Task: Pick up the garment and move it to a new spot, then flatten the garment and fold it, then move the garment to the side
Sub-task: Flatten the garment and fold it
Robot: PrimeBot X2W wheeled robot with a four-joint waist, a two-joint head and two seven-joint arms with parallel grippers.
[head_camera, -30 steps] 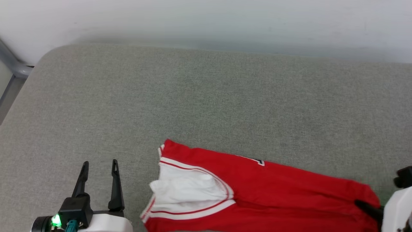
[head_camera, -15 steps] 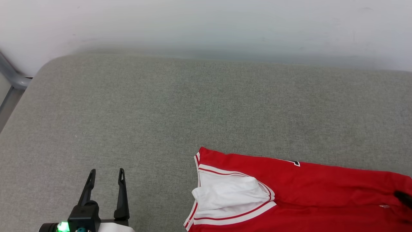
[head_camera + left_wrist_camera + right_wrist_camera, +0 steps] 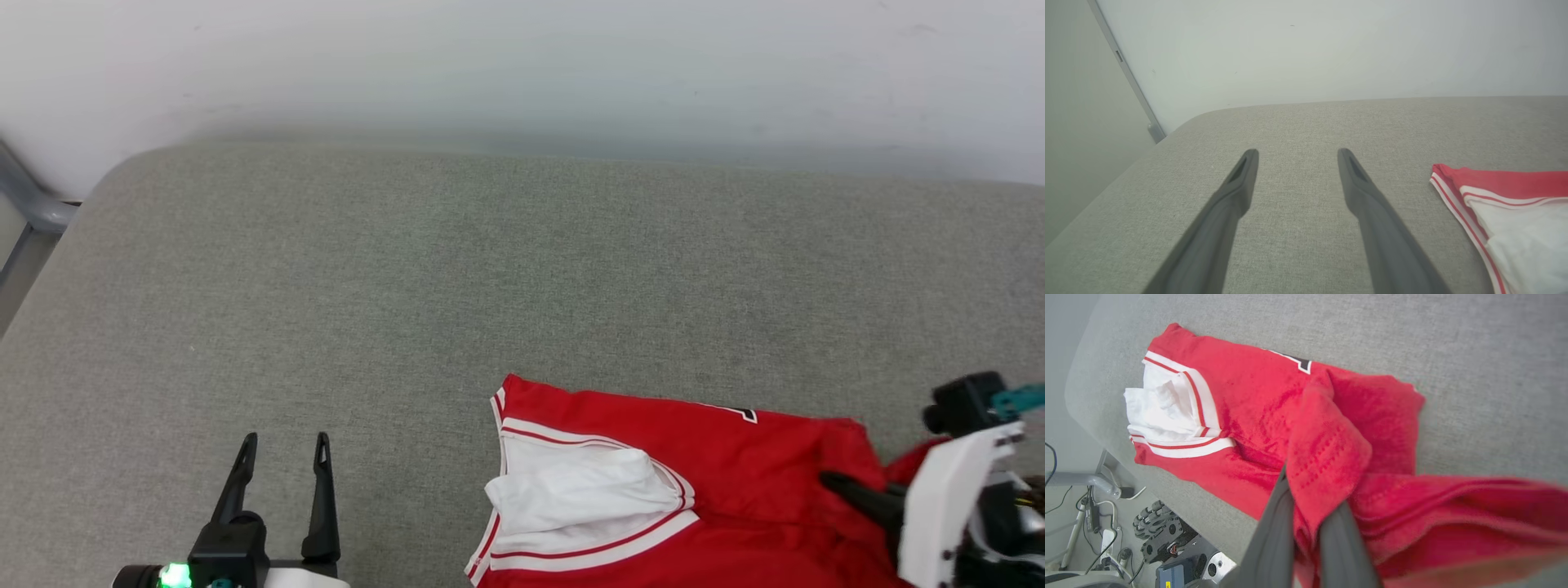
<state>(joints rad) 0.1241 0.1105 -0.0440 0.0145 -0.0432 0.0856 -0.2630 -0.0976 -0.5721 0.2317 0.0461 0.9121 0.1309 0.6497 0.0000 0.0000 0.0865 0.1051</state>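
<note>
Grey upholstered surface (image 3: 408,269) below a pale wall (image 3: 522,65), with the garment (image 3: 653,441) laid near its front edge and gripped at one end.

The garment's long axis is seen to run left to right across the head view, with the white sleeve (image 3: 571,490) turned toward the left gripper (image 3: 285,441) and the red body reaching to the right gripper (image 3: 833,482). The right gripper's fingers are pressed together on a raised fold of red cloth at the garment's right end, while the sleeve end lies flat. The left gripper is held spread wide over bare upholstery, well apart from the sleeve, with nothing between its fingers. Any coming drag is judged to fall to the right arm, along the long axis and toward the sleeve.
</note>
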